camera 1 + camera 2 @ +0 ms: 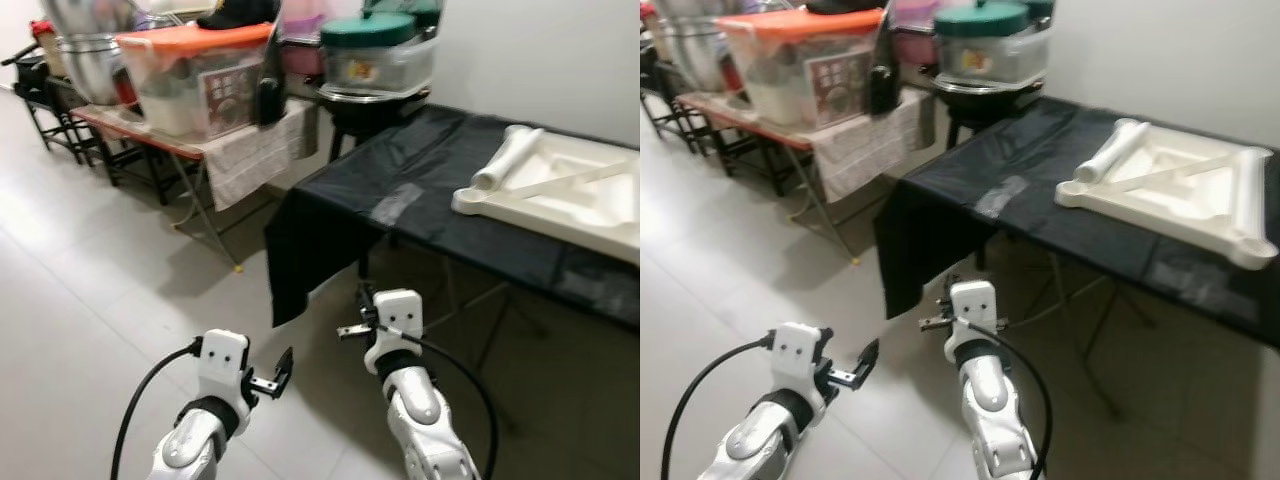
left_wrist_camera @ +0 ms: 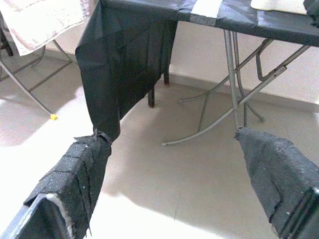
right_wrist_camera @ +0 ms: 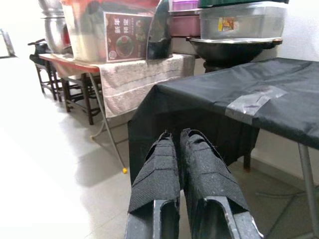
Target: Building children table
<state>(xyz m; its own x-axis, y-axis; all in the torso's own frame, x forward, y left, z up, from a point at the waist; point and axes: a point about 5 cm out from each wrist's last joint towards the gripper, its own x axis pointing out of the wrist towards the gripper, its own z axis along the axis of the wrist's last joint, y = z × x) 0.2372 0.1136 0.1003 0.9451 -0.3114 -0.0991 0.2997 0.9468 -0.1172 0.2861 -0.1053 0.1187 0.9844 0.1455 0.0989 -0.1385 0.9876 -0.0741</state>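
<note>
Standing back from the big black-covered table point(image 1: 430, 190), we see the white little table top point(image 1: 1185, 190) lying upside down on it, so a leg can go into its corners. White legs rest along its left and right sides, ready to pick up. Our left gripper point(image 1: 283, 368) hangs low with fingers spread apart. Our right gripper point(image 1: 350, 329) has fingers pressed together, holding nothing.

Head eyes look down; wrist views face the black-draped table point(image 1: 420, 190).
</note>
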